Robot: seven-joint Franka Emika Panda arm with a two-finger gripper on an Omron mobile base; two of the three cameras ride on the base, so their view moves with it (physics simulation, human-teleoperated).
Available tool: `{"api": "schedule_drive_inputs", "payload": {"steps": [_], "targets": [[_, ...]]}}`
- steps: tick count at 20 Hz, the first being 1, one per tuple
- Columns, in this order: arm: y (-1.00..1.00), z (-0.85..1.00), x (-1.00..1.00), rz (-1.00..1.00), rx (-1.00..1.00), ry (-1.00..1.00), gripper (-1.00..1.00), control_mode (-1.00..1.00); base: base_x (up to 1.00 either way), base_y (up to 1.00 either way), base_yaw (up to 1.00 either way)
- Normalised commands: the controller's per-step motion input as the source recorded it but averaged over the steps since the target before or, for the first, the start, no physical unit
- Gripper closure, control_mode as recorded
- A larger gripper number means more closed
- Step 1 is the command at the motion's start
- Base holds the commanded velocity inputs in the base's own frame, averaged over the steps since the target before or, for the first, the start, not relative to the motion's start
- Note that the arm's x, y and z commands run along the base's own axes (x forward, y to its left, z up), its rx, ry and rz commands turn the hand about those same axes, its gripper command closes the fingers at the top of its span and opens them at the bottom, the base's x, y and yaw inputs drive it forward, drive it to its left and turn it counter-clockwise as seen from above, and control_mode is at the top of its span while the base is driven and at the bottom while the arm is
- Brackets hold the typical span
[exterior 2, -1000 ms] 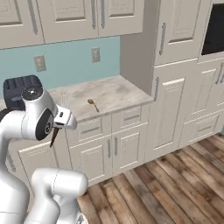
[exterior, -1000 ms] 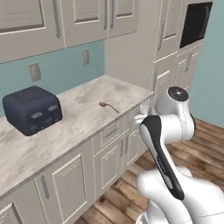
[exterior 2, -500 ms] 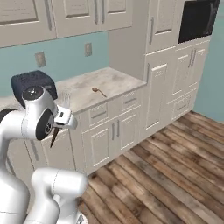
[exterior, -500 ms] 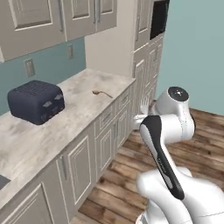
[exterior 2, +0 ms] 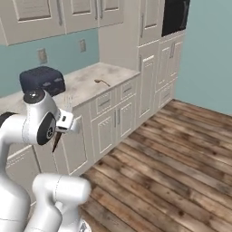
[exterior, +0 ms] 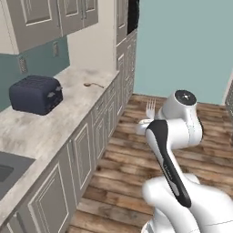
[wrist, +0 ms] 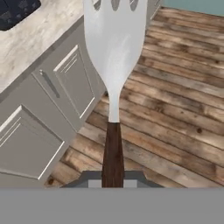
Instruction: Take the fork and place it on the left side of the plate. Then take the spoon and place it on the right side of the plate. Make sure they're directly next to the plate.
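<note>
My gripper (wrist: 113, 177) is shut on the fork's dark brown handle, and the fork (wrist: 114, 52) stands up in front of the hand camera with its pale tines at the top. In the left base view the fork (exterior: 150, 108) sticks up beside the gripper (exterior: 146, 124), out over the wooden floor and away from the counter. Seen from the right base, its dark handle (exterior 2: 56, 141) hangs below the gripper (exterior 2: 64, 123). The wooden spoon (exterior: 92, 84) lies on the far end of the counter (exterior 2: 102, 82). The plate is out of view.
A dark blue toaster (exterior: 35, 93) (exterior 2: 41, 79) sits on the marble counter (exterior: 54, 120) by the wall. A sink corner (exterior: 7, 170) shows at lower left. Tall cabinets with an oven (exterior 2: 174, 16) stand past the counter's end. Wooden floor (exterior 2: 172, 163) lies open to the right.
The whole scene has shifted in both base views, so the base has moved and turned; the counter now lies farther to the left. The fork stays in the shut gripper.
</note>
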Motion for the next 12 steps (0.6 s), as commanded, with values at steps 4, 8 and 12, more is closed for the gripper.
{"api": "schedule_drive_inputs", "payload": {"steps": [4, 8, 12], "targets": [[0.0, 0.0, 0.0, 0.0, 0.0, 0.0, 1.0, 1.0, -1.0, 0.15, -0.31], [0.0, 0.0, 0.0, 0.0, 0.0, 0.0, 1.0, 1.0, -1.0, 0.04, -0.29], [0.0, 0.0, 0.0, 0.0, 0.0, 0.0, 1.0, 1.0, -0.92, -0.12, -0.24]]}}
